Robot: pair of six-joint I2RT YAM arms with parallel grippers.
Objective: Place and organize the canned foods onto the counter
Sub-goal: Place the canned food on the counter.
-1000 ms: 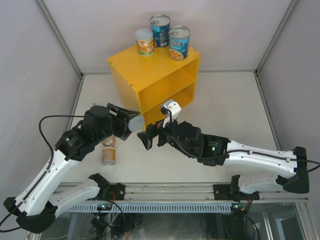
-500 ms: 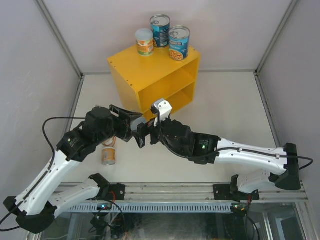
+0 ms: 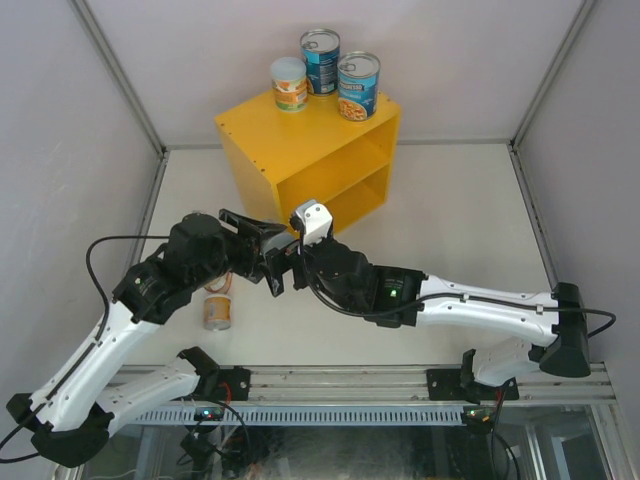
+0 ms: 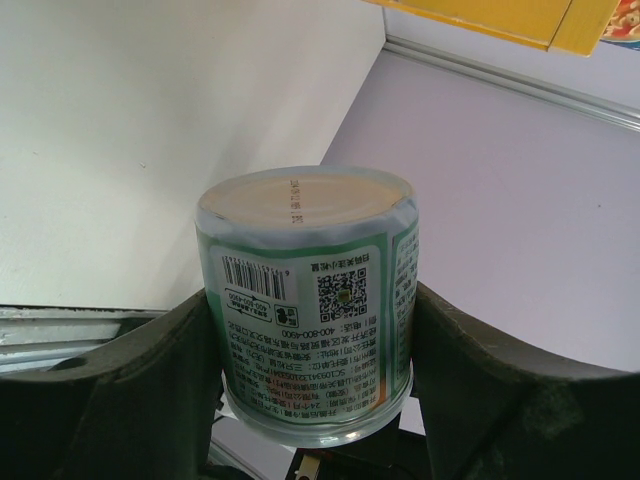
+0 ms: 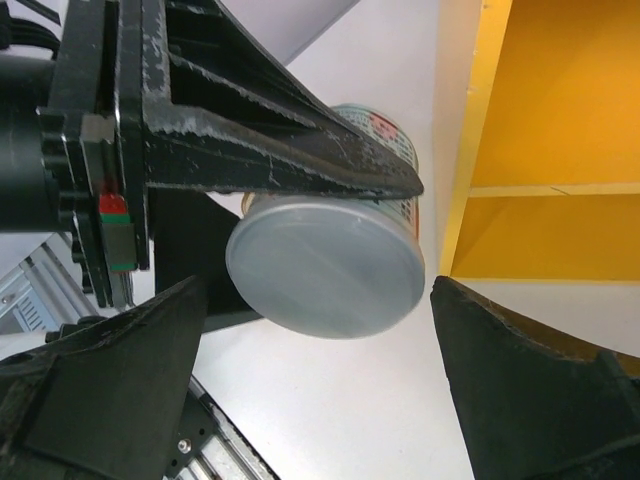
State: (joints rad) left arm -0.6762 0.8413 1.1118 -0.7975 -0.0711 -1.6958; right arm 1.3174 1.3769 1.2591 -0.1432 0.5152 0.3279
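Observation:
My left gripper [image 4: 312, 305] is shut on a small round can [image 4: 310, 300] with a green-white label, held above the table in front of the yellow counter [image 3: 300, 165]. The right wrist view shows that can's pale lid [image 5: 328, 265] facing the camera, under the left fingers [image 5: 280, 150]. My right gripper [image 5: 320, 292] is open, its fingers on either side of the lid with gaps. In the top view the two grippers meet, left gripper [image 3: 266, 250] against right gripper [image 3: 283, 266], and hide the can. On the counter's top stand a small can [image 3: 289, 83] and two tall blue cans [image 3: 320, 60] [image 3: 358, 86].
Another small can [image 3: 217, 306] lies on its side on the table under the left arm. The counter's open shelves [image 5: 565, 110] face the arms, just right of the held can. Grey walls close in the table on three sides.
My right arm has swung left toward the left gripper, bringing its open fingers up around the held can. The left arm has shifted only slightly, still holding the can.

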